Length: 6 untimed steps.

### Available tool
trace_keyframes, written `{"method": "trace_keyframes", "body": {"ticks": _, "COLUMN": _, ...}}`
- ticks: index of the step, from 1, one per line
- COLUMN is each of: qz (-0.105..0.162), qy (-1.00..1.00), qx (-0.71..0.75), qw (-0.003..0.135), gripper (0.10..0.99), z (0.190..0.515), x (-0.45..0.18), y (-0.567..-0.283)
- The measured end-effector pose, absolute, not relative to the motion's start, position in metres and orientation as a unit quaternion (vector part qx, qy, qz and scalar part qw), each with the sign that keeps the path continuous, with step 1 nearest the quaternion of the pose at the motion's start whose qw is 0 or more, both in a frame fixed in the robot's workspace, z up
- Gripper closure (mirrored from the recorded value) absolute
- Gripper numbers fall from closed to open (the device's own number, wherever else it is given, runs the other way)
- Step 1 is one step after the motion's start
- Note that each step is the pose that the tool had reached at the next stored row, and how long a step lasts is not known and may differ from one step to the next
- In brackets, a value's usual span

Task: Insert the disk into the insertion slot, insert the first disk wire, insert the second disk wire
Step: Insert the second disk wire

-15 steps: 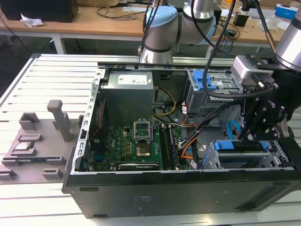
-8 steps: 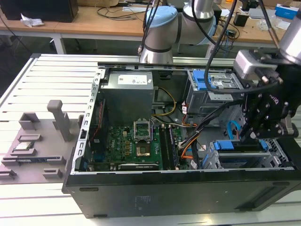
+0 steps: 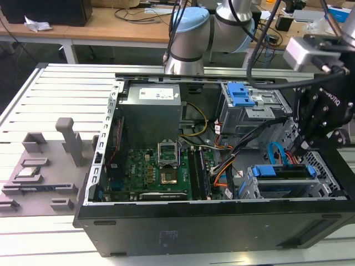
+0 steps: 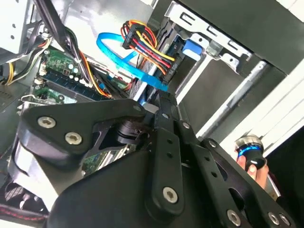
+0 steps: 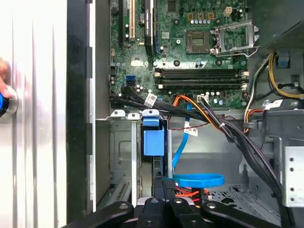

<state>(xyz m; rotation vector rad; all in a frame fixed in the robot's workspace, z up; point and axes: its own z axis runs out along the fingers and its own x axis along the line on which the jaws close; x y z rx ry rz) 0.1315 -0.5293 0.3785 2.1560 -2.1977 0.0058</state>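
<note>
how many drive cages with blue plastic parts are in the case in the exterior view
2. A taller grey cage with a blue latch sits toward the rear of the case. The low insertion slot sits toward the front, under the gripper, with the disk's blue carrier in it. Others may be hidden.

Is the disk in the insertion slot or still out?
In: the disk, with its blue carrier, sits inside the insertion slot, gripper just above.

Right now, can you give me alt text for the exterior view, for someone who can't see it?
An open computer case lies on a slatted metal table, with the black end effector lowered by the light-blue cable near the blue-framed disk in its low grey cage. The green motherboard sits at the centre.
</note>
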Motion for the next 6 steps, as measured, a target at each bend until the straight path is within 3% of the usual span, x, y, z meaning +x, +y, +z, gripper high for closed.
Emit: {"method": "trace_keyframes", "body": {"ticks": 6, "qz": 0.002, "qy": -0.713, "qx": 0.7, "qw": 0.031, "gripper": 0.98, "z": 0.3847, "x": 0.1315, "y": -0.5293}}
